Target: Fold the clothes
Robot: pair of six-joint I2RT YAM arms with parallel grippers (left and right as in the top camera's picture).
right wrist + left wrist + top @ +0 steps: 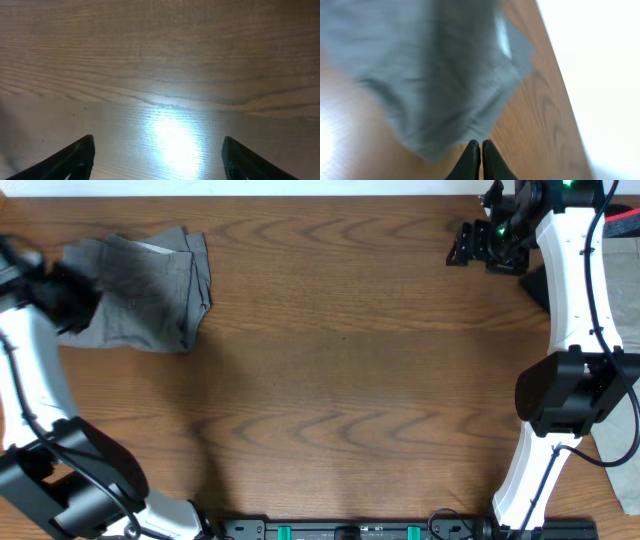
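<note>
Up at ten o'clock on the counter (330, 380), by the far and left edges: crumpled grey shorts (140, 285), left fingers (68, 295) at their left side. Only up close: pressed shut, no cloth seen between, tips at the blurry cloth's edge. At one o'clock, near the far edge: right fingers (468, 245), spread wide over bare wood, holding nothing. Open counter from middle to six o'clock.
</note>
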